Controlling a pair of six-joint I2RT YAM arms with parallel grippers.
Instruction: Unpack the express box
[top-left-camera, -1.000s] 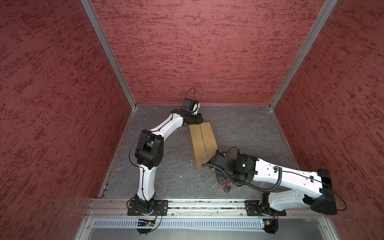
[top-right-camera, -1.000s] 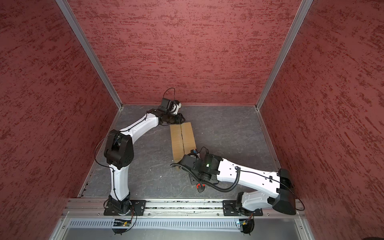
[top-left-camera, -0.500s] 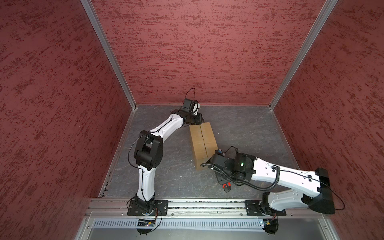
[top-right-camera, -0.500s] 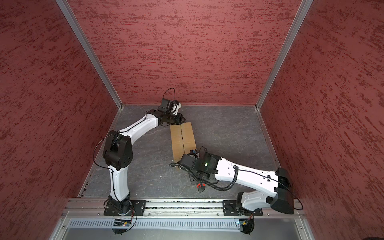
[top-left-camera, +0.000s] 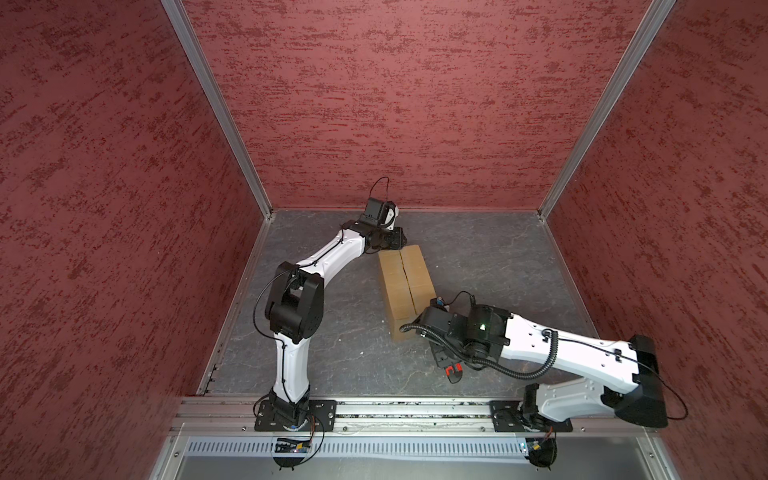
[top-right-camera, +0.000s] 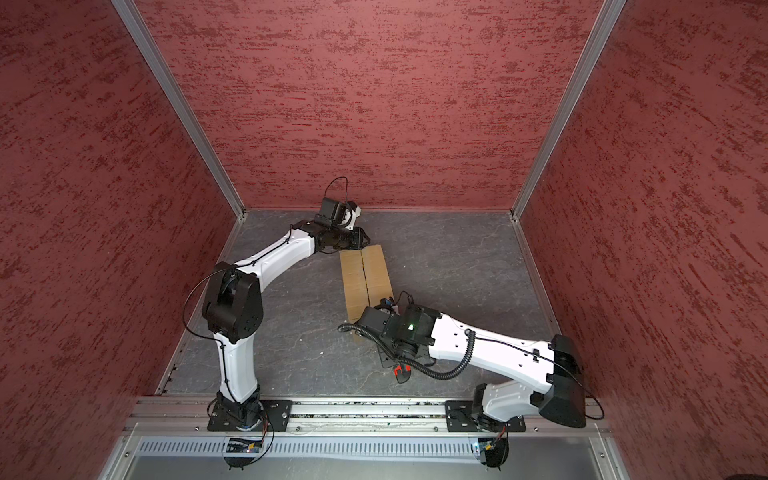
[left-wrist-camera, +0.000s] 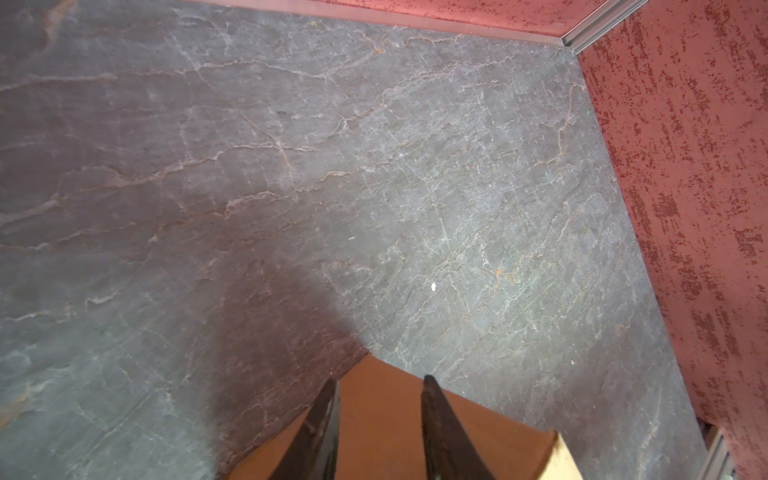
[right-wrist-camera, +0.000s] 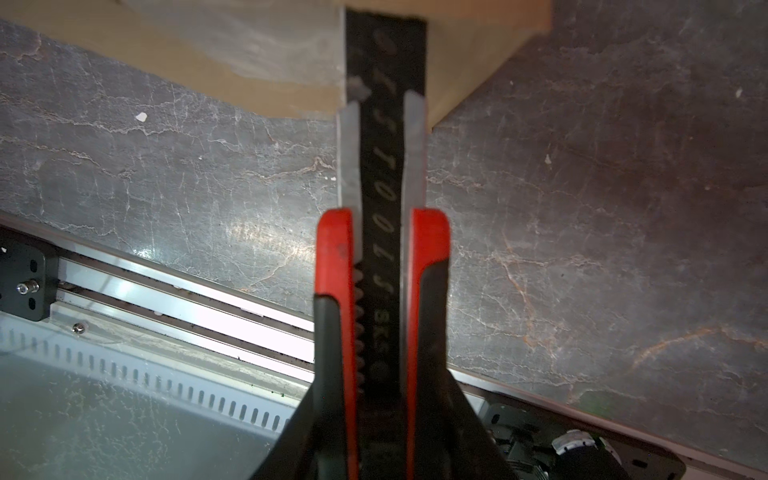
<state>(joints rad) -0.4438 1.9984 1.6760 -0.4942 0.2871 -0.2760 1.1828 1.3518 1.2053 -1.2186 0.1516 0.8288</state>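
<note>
Cardboard flaps shut, the express box (top-left-camera: 419, 272) lies mid-frame on the surface (top-left-camera: 498, 257) in both top views. Right end effector (right-wrist-camera: 382, 451) clenches a utility knife (right-wrist-camera: 384, 249), tip at the box's lower end. Left end effector (left-wrist-camera: 380, 380), parted and empty, bears on its upper corner. Cut shallow along the seam (top-left-camera: 406, 282).

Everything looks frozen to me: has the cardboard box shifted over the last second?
No. The express box lies at the same spot and the same angle relative to the front rail in both top views.

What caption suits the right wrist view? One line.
Clamped in the right gripper, the utility knife reaches the express box.
</note>
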